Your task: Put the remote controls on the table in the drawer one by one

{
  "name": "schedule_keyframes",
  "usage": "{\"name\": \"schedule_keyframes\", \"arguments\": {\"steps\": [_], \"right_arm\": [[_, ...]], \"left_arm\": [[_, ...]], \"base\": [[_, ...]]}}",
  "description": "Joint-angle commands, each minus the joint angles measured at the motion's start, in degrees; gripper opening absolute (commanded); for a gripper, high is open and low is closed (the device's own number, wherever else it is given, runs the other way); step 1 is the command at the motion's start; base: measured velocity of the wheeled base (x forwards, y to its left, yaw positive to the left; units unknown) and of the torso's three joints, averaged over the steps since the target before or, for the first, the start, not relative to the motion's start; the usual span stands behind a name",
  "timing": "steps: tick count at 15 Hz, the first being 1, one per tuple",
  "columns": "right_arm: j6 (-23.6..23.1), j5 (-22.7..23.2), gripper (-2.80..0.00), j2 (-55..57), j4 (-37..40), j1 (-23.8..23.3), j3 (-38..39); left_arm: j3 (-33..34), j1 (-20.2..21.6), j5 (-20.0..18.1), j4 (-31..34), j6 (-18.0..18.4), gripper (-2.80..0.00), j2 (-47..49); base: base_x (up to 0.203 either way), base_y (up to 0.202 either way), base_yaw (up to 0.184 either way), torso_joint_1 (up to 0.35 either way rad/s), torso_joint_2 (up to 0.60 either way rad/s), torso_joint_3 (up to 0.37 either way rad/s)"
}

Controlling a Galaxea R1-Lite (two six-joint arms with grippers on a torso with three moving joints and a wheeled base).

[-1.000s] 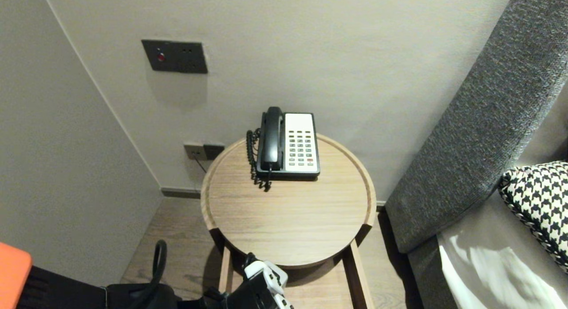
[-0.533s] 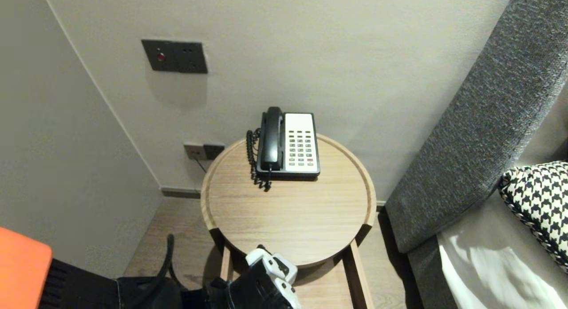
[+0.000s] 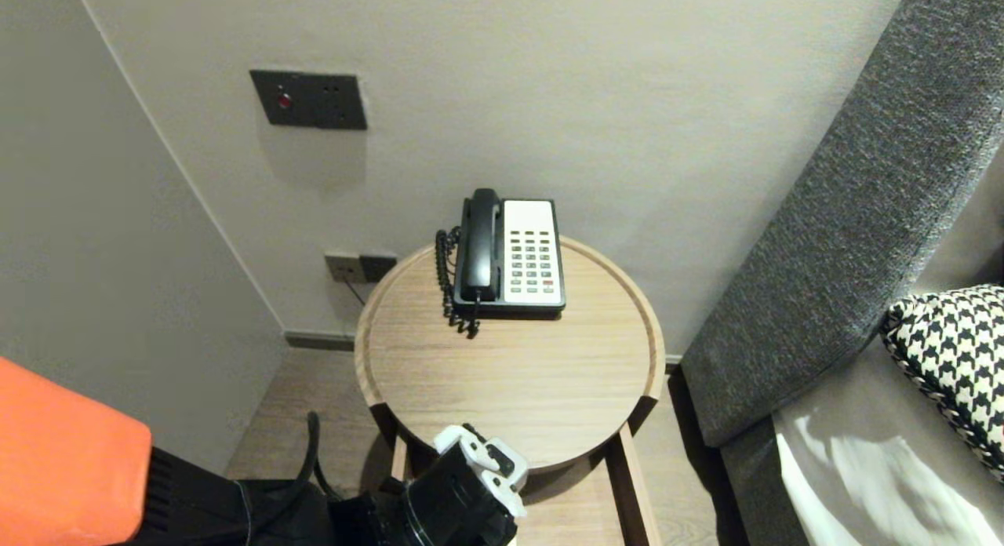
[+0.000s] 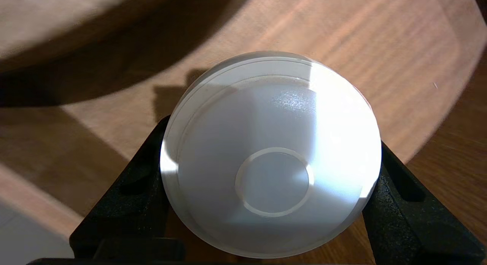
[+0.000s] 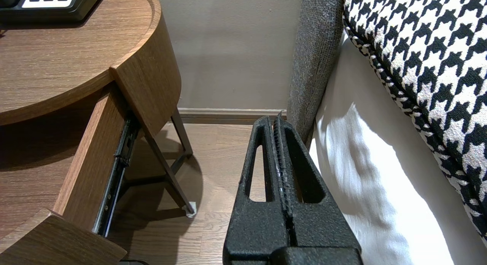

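Left pincer point(image 3: 482, 456) edged toward round table point(image 3: 510, 373), wrist view alone shows white disc point(image 4: 271, 154) clamped, right pincer point(image 5: 277, 122) closed

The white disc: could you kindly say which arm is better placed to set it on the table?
Left, probably: the left arm's fingers hold the disc by the table's front edge. The right arm's fingers are shut, empty, low beside the bed.

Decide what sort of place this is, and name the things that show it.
Most likely a hotel bedroom: a corded telephone sits on a round wooden bedside table, next to a grey upholstered headboard and a houndstooth cushion on white bedding.
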Motion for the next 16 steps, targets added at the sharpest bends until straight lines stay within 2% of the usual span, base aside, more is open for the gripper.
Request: {"name": "schedule_keyframes", "arguments": {"steps": [1,6,11,16], "right_arm": [[0.02,0.0,-2.8,0.05,-0.09,0.0,2.29],[-0.03,0.0,-2.8,-0.02,-0.06,0.0,2.29],[0.02,0.0,-2.8,-0.02,-0.08,0.0,2.29],[-0.06,0.0,-2.8,0.06,-0.05,0.0,2.29]], "left_arm": [[0.4,0.17,-0.42,-0.05,-0.08,-2.8,0.97],[0.82,0.85,-2.72,0.26,0.15,-2.8,1.91],[2.73,1.2,-4.03,0.53,2.53,-2.8,2.26],[2.84,1.29,-4.04,-0.05,2.53,-2.8,4.32]], "base": [[0.0,0.0,0.0,0.0,0.0,0.0],[0.0,0.0,0.0,0.0,0.0,0.0],[0.0,0.0,0.0,0.0,0.0,0.0],[0.0,0.0,0.0,0.0,0.0,0.0]]}}
